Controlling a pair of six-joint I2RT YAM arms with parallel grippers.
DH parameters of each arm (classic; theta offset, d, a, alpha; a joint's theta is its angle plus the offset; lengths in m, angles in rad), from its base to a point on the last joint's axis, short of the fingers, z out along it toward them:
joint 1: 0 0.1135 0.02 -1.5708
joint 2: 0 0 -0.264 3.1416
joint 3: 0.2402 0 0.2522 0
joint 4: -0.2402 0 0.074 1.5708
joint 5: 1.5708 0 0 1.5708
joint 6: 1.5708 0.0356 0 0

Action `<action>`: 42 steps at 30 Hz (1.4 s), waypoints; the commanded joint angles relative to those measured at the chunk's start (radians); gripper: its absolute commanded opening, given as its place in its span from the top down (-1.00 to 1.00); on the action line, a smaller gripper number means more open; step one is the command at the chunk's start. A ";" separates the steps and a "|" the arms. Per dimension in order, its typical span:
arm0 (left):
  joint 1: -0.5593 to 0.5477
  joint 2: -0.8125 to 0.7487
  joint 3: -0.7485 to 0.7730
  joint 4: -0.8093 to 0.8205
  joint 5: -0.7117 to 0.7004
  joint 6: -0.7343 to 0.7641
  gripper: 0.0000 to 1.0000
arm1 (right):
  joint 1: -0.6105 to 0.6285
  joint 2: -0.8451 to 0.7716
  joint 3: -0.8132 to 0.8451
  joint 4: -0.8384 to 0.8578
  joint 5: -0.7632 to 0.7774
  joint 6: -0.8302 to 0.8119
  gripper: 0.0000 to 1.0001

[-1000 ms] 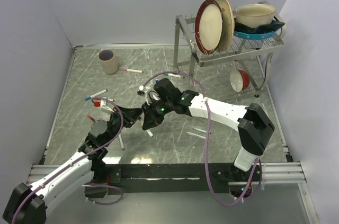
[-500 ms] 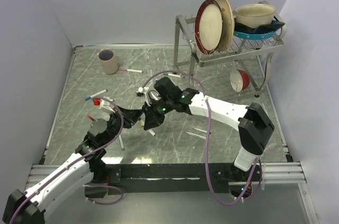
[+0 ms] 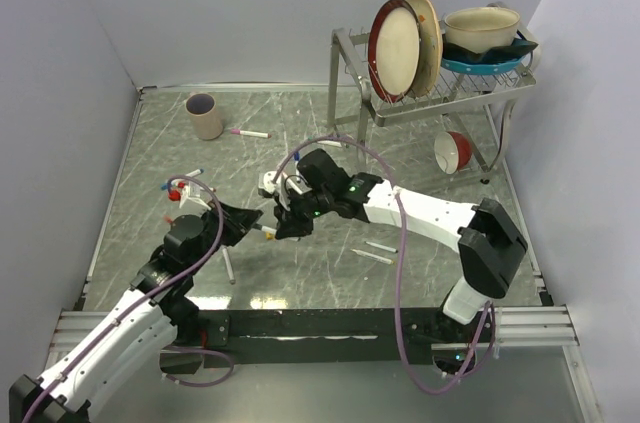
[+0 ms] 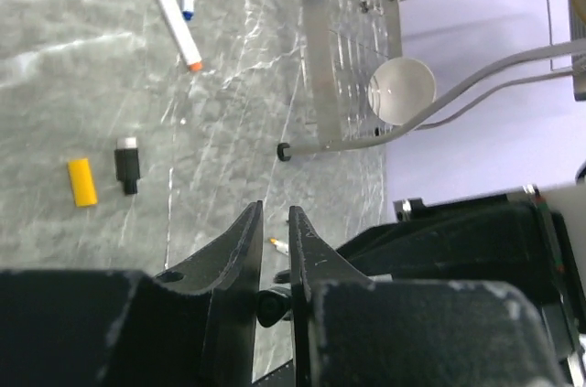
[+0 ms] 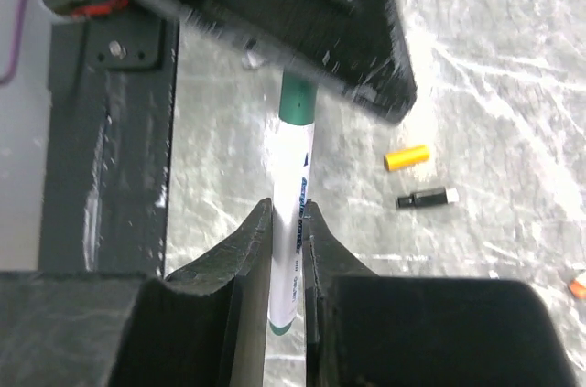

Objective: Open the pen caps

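Note:
My right gripper [image 5: 288, 207] is shut on a white pen barrel [image 5: 291, 177]. The pen's green cap [image 5: 298, 102] points away from it and runs in under my left gripper's fingers [image 5: 302, 12]. In the left wrist view my left gripper [image 4: 273, 209] is nearly closed on a dark round end, the cap [image 4: 272, 306], deep between the jaws. In the top view the two grippers meet tip to tip mid-table, left [image 3: 252, 215] and right [image 3: 284, 224]. A loose yellow cap [image 5: 406, 157] and a black cap [image 5: 426, 198] lie on the table.
A mug [image 3: 205, 115] and a pink-capped pen [image 3: 248, 132] lie at the back left. A dish rack [image 3: 430, 78] with plates stands at the back right, a red bowl [image 3: 455, 151] under it. Uncapped pens [image 3: 376, 252] lie front right. A blue pen and a red cap [image 3: 176, 190] lie left.
My left arm has drawn back to the left and lowered, with its gripper still at the pen's cap end. My right gripper has shifted only slightly.

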 commanded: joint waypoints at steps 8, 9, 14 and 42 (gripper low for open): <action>0.089 -0.063 -0.006 -0.062 -0.320 -0.037 0.99 | -0.003 -0.056 -0.135 -0.430 -0.032 -0.106 1.00; 0.089 -0.067 -0.009 -0.065 -0.314 -0.037 0.99 | -0.006 -0.055 -0.133 -0.427 -0.026 -0.101 1.00; 0.090 -0.080 -0.040 -0.013 -0.146 -0.028 0.49 | -0.038 -0.088 -0.132 -0.393 -0.012 -0.083 1.00; -0.241 0.485 -0.218 1.116 0.048 -0.083 -0.17 | -0.282 -0.190 -0.228 -0.006 -0.305 0.288 1.00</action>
